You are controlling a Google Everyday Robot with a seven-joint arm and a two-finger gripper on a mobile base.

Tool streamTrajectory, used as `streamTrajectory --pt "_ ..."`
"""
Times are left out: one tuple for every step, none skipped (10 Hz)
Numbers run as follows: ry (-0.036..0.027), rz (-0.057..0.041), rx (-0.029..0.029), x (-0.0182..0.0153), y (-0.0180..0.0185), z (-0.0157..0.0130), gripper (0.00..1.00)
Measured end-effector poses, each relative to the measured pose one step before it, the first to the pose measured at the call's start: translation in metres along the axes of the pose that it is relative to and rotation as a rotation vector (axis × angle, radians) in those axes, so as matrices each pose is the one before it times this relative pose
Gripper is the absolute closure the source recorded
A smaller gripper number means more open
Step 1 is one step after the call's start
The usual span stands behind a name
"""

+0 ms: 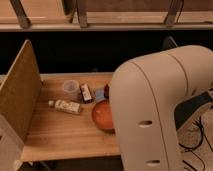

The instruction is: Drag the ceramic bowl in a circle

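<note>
Half our round orange-red ceramic bowl (101,116) and our hand hide behind our white arm (150,110); we cannot tell its grip. Circling may hit the white plastic bottle (66,106).

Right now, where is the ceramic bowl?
Camera view: the ceramic bowl sits toward the right of the wooden table, its right edge hidden by the white arm, the lying bottle to its left. The gripper is hidden behind that arm.
</note>
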Motion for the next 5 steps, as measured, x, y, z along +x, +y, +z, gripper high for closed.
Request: streamTrajectory --pt "-0.00640 -0.00440 -0.00095 -0.00344 0.00056 -0.00223 0.94" --pt "-0.01064 -0.00403 -0.00175 -0.00476 0.00038 -0.00360 0.99" --pt "-0.01864 -0.00721 -0.00194 -0.00821 0.00105 -0.00596 1.00" --pt "-0.02189 -0.01561 -0.00057 -0.00915 0.00256 -0.00532 1.00" --pt "-0.01219 -0.01320 0.00028 -0.00513 0.00163 -0.00194 1.00"
